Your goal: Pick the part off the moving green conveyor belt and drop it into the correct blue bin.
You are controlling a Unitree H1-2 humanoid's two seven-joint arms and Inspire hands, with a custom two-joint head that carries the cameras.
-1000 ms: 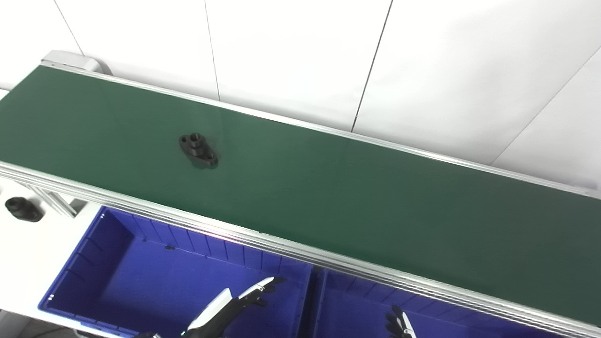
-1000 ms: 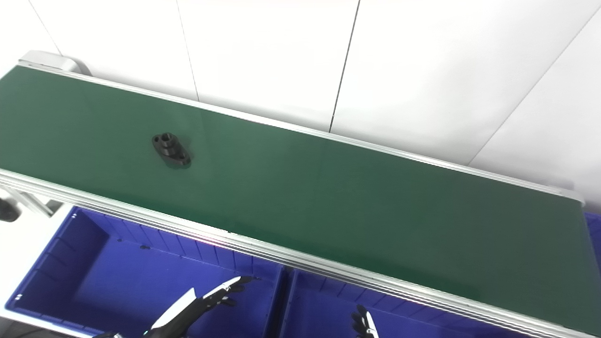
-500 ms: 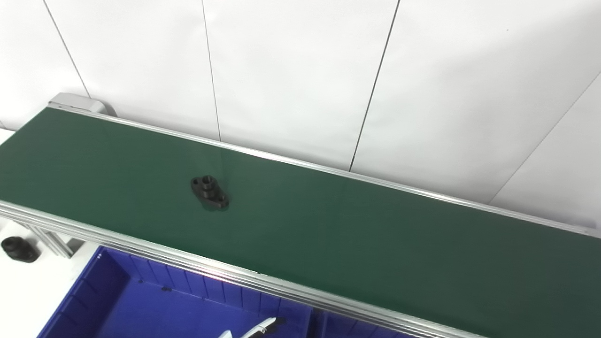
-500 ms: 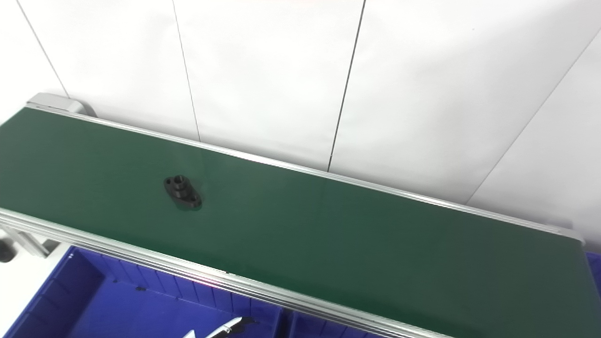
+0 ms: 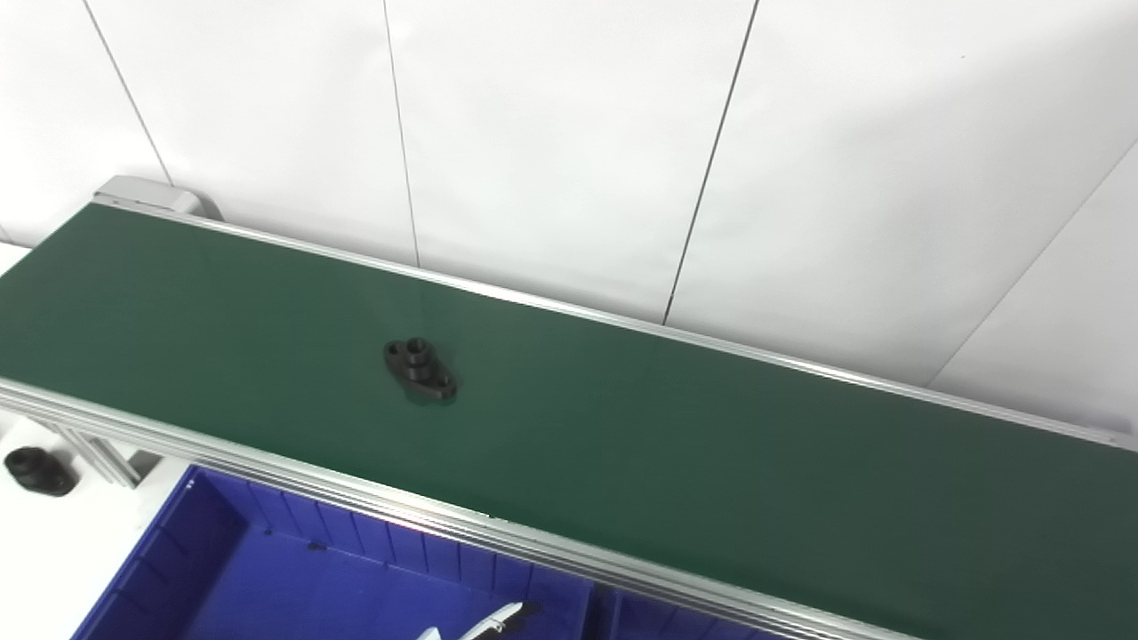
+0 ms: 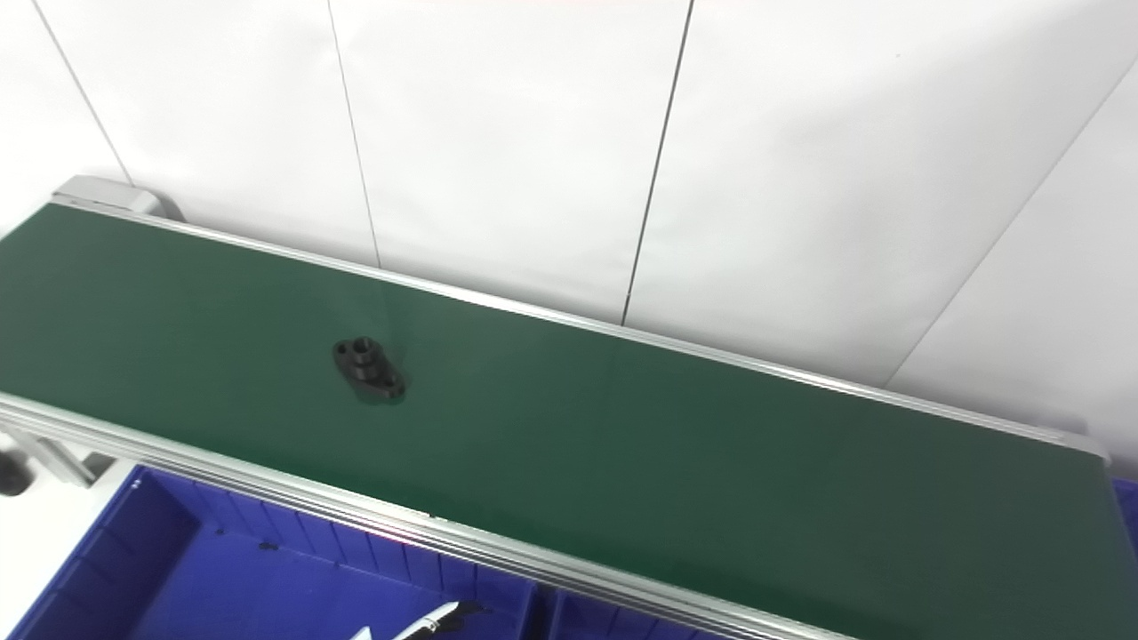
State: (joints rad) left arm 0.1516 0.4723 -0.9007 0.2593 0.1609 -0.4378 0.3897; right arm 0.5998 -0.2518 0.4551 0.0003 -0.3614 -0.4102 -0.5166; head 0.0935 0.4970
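Observation:
A black flanged part [image 5: 420, 369] with a raised hub lies flat on the green conveyor belt [image 5: 711, 462], left of its middle; it also shows in the right eye view [image 6: 368, 370]. Of my left hand [image 5: 493, 619] only outstretched white and black fingertips show at the bottom edge. They hang over the left blue bin [image 5: 267, 578], well short of the part, and hold nothing. My right hand is out of the picture.
A second blue bin [image 5: 640, 622] shows as a sliver to the right of the first, below the belt's aluminium rail [image 5: 356, 502]. Another black part [image 5: 36, 471] lies on the white table at far left. A white panelled wall stands behind the belt.
The camera tilted up a second ago, putting my right hand and most of my left out of view. The black part has travelled to the right along the belt.

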